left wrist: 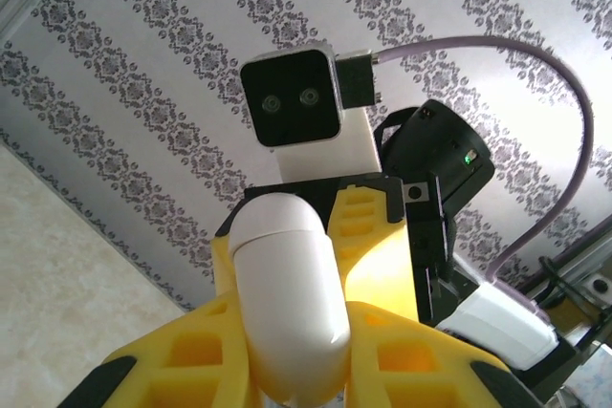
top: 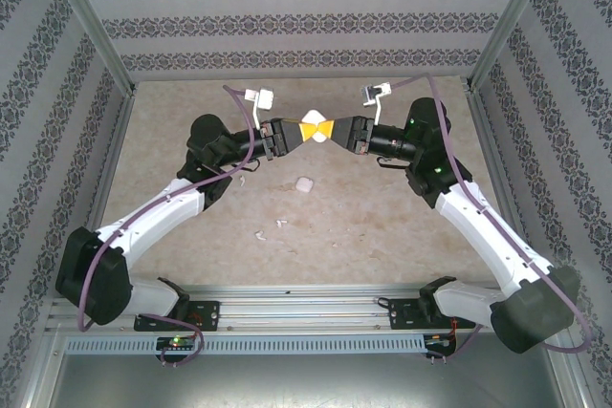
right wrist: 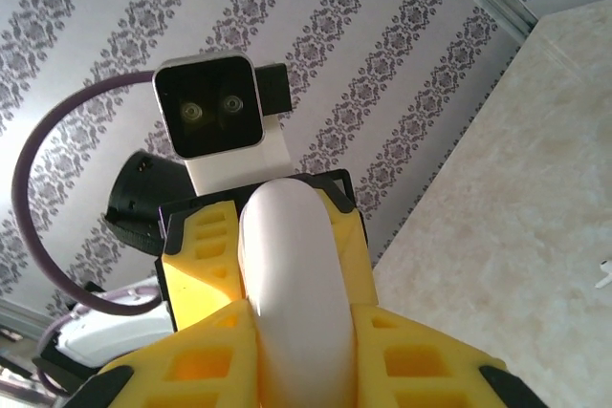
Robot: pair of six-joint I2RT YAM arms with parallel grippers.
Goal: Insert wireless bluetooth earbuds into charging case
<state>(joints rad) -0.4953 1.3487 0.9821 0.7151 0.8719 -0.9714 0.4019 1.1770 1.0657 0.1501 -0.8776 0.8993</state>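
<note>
A white rounded charging case [top: 315, 128] hangs in mid-air over the far middle of the table, held from both sides. My left gripper [top: 305, 131] is shut on its left end and my right gripper [top: 326, 130] on its right end. In the left wrist view the case [left wrist: 287, 274] fills the gap of my left gripper [left wrist: 298, 341], lid seam near its top, lid down. In the right wrist view the case [right wrist: 292, 265] sits between the pads of my right gripper [right wrist: 301, 355]. Two tiny white earbuds [top: 260, 234] [top: 281, 224] lie on the table.
A second white case [top: 304, 184] lies on the table below the held one. One more small white bud [right wrist: 604, 272] shows at the right edge of the right wrist view. Patterned walls and metal posts [top: 96, 35] enclose the table on three sides.
</note>
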